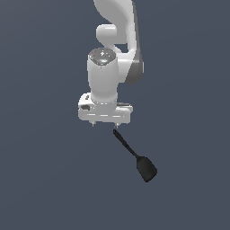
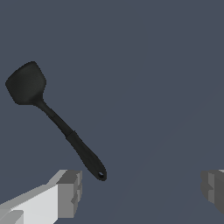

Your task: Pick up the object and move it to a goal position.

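The black spatula (image 1: 137, 157) lies flat on the dark grey surface. Its handle end points toward the arm and its flat blade lies toward the exterior view's lower right. My gripper (image 1: 104, 124) hangs above the surface with its fingers pointing down, wide open and empty. The handle's tip sits just beside the fingertip on the exterior view's right. In the wrist view the spatula (image 2: 61, 124) lies diagonally, its handle end close to one grey finger (image 2: 70, 192). The other finger (image 2: 213, 190) is far apart from it. The gripper's (image 2: 141, 190) jaws hold nothing.
The white arm (image 1: 114, 49) rises behind the gripper at the top of the exterior view. The plain dark grey surface (image 1: 45, 179) fills the scene. No goal marker shows.
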Robot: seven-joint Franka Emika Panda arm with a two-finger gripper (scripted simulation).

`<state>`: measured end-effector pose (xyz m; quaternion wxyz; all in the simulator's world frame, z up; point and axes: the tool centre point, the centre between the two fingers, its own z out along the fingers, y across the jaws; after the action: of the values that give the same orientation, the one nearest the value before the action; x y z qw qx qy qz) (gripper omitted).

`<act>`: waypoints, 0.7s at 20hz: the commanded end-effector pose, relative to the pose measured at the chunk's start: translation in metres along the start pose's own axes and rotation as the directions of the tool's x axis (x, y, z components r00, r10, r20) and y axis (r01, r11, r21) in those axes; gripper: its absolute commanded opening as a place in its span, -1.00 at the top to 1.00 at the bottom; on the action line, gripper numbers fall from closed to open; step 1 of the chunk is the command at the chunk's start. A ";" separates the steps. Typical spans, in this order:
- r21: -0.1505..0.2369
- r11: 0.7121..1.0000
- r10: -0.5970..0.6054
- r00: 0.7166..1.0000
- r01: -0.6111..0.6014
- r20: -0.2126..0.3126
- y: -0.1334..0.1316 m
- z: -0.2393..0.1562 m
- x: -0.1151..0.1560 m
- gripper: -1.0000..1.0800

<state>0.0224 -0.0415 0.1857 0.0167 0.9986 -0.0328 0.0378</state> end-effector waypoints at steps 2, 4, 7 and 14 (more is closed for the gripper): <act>0.000 1.000 -0.019 1.000 0.019 0.002 -0.003 0.003 0.001 -0.92; -0.001 0.999 -0.042 0.999 0.042 0.004 -0.006 0.006 0.003 -0.92; 0.000 0.996 -0.089 0.996 0.089 0.009 -0.014 0.012 0.007 -0.92; 0.008 0.965 -0.261 0.965 0.261 0.025 -0.041 0.038 0.018 -0.92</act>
<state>0.0428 -0.0100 0.1550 0.0193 0.9965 0.0770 0.0251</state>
